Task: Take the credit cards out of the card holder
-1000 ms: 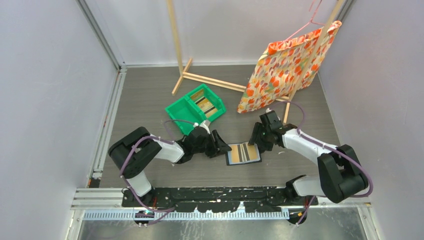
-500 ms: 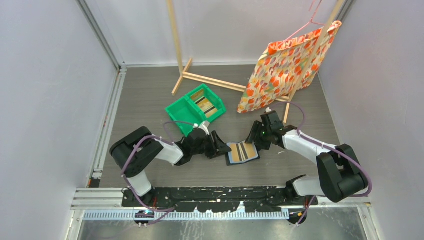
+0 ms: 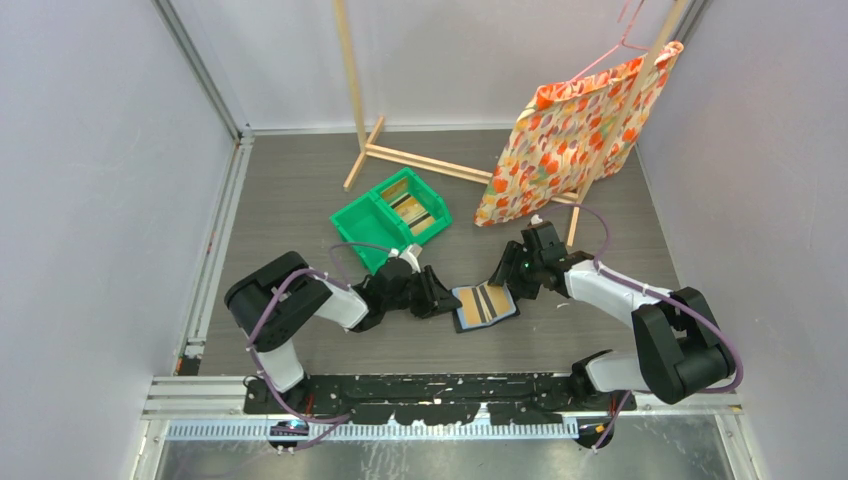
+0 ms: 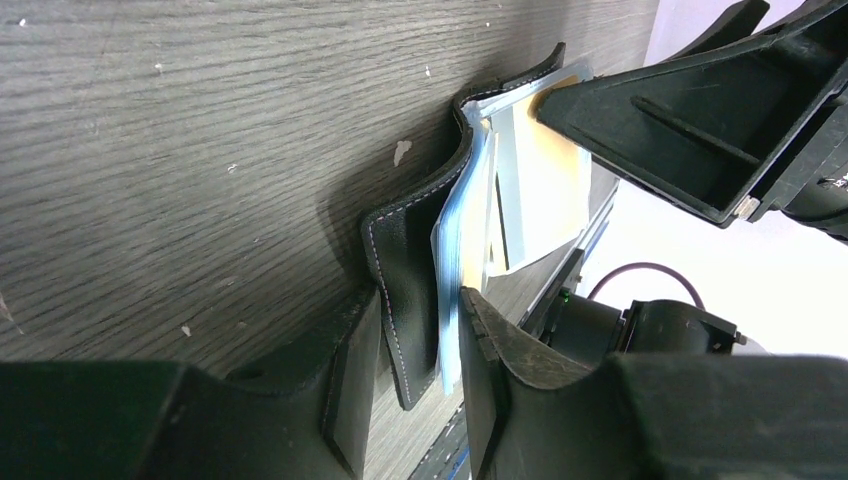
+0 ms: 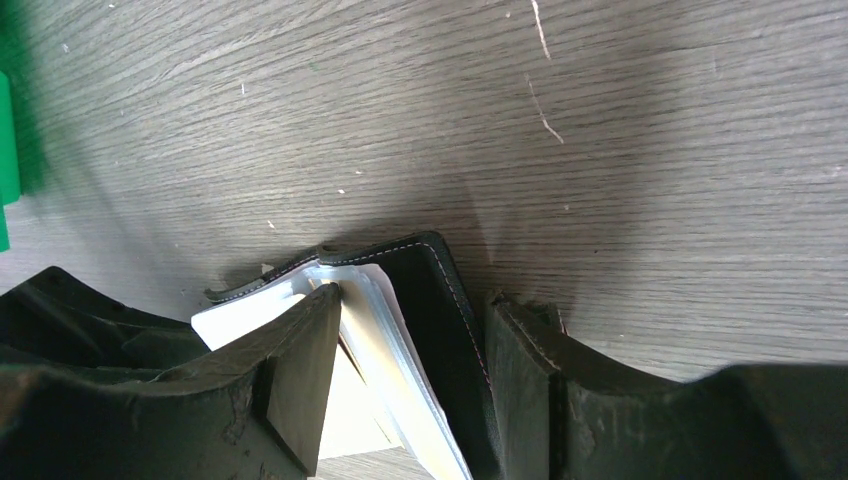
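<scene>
The card holder (image 3: 492, 310) lies open on the table between my two grippers, buckled upward, with orange credit cards (image 3: 468, 306) and dark stripes showing inside. My left gripper (image 3: 441, 298) is closing on its left edge; in the left wrist view the dark cover (image 4: 405, 260) and a blue-grey pocket sit between the jaws (image 4: 415, 300), and a tan card (image 4: 555, 170) shows beyond. My right gripper (image 3: 506, 286) is open astride the right flap (image 5: 440, 290). One fingertip (image 5: 325, 310) is inside against the pale pockets. The other fingertip is outside the cover.
A green two-compartment bin (image 3: 372, 215) stands behind the left gripper and holds striped cards (image 3: 414, 208). An orange flowered cloth (image 3: 570, 130) hangs on a wooden rack (image 3: 400, 155) at the back right. Walls close in both sides.
The right gripper has barely moved at the card holder's right flap. The holder has turned a little and buckled. The left gripper has hardly moved.
</scene>
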